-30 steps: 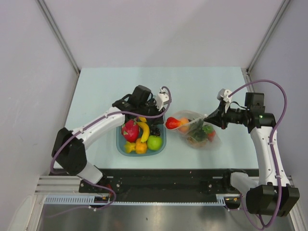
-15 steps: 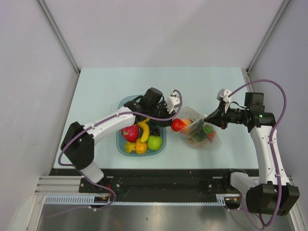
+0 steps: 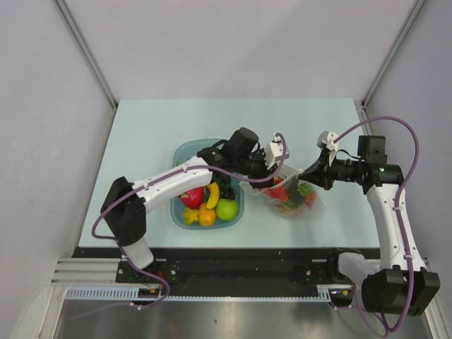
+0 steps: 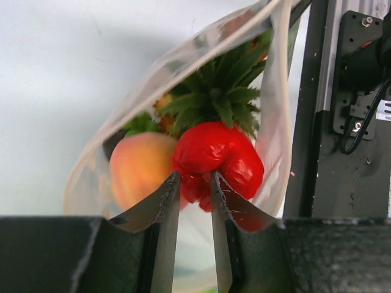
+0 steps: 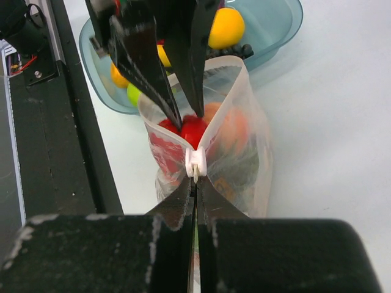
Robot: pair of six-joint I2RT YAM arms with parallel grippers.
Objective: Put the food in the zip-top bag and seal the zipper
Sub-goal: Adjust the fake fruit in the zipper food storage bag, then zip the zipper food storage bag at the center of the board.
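Note:
The clear zip-top bag (image 3: 291,203) stands open on the table to the right of the tray, and it also shows in the left wrist view (image 4: 276,122) and the right wrist view (image 5: 252,160). My left gripper (image 3: 275,174) (image 4: 190,183) is at the bag's mouth, shut on a shiny red food piece (image 4: 214,155). Inside the bag lie a peach (image 4: 139,168) and a pineapple's green crown (image 4: 220,97). My right gripper (image 3: 305,174) (image 5: 197,183) is shut on the bag's right mouth edge at the white zipper slider (image 5: 197,163) and holds it up.
The translucent blue tray (image 3: 181,151) left of the bag holds a red dragon fruit (image 3: 191,197), a banana (image 3: 212,193), a green apple (image 3: 227,209) and orange pieces (image 3: 201,216). A black rail (image 3: 247,265) runs along the table's near edge.
My left arm has carried the red piece to the right, from beside the tray into the bag's mouth. The right gripper has held the bag's edge still.

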